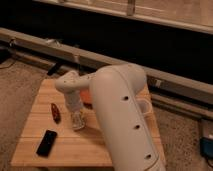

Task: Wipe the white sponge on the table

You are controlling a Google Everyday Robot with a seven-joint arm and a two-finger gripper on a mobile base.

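Note:
The table [100, 145] is a low light wooden plank top in the middle of the camera view. My gripper [77, 121] points straight down near the table's left-centre, at the end of the white forearm [72, 97]. A small whitish block, the white sponge [78, 122], sits at its tip against the wood, and the gripper is shut on it. The big white upper arm [125, 125] fills the foreground and hides the table's right-centre.
A red object [55, 112] lies just left of the gripper. A black phone [46, 142] lies near the front-left corner. An orange thing [86, 97] shows behind the forearm. A white cup [145, 106] stands at the right edge. Carpeted floor surrounds the table.

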